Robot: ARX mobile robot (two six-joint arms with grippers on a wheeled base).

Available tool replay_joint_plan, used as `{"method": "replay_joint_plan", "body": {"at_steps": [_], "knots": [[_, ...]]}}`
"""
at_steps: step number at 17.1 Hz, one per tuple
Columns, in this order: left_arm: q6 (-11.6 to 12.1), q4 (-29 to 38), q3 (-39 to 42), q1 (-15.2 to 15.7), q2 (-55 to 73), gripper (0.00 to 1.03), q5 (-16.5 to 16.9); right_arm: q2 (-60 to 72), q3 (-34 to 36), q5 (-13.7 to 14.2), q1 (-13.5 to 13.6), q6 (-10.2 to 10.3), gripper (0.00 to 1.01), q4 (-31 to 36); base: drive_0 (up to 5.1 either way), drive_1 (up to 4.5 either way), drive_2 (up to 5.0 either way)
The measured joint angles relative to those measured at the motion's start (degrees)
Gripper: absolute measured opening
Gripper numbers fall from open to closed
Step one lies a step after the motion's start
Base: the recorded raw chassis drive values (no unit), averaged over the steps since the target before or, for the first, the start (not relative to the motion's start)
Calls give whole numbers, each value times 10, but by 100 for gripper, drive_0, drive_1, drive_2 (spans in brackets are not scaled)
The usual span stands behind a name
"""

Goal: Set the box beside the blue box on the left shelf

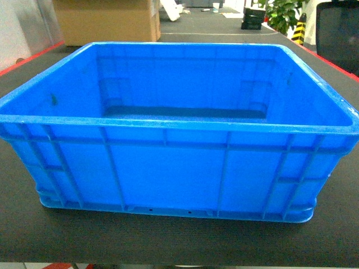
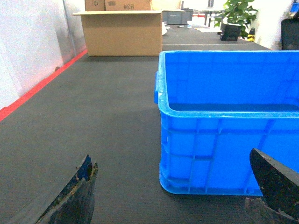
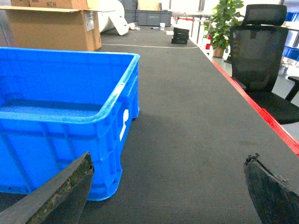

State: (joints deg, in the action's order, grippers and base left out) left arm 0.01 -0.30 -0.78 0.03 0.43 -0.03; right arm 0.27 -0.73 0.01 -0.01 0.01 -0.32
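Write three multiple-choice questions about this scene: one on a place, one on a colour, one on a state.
1. Where does the box stand?
A. on the dark mat
B. on a shelf
C. on a chair

2. What colour is the box behind it?
A. green
B. brown
C. white

3. What is inside the blue box?
A. bottles
B. cloth
C. nothing

Answers:
1 A, its base rests on the dark mat.
2 B, it is plain brown cardboard.
3 C, the head view shows only its bare floor.

Both the left gripper and the right gripper have their fingers spread, holding nothing.

Cardboard carton (image 2: 124, 32), plant (image 3: 220, 23), chair (image 3: 259, 51)
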Motion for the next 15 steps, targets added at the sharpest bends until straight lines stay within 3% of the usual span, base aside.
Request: {"method": "replay_joint_plan", "body": {"at_steps": [15], "knots": [[0, 0, 0, 0, 0, 98, 0, 0, 0, 0, 0, 0, 98, 0, 0, 0, 0]]}}
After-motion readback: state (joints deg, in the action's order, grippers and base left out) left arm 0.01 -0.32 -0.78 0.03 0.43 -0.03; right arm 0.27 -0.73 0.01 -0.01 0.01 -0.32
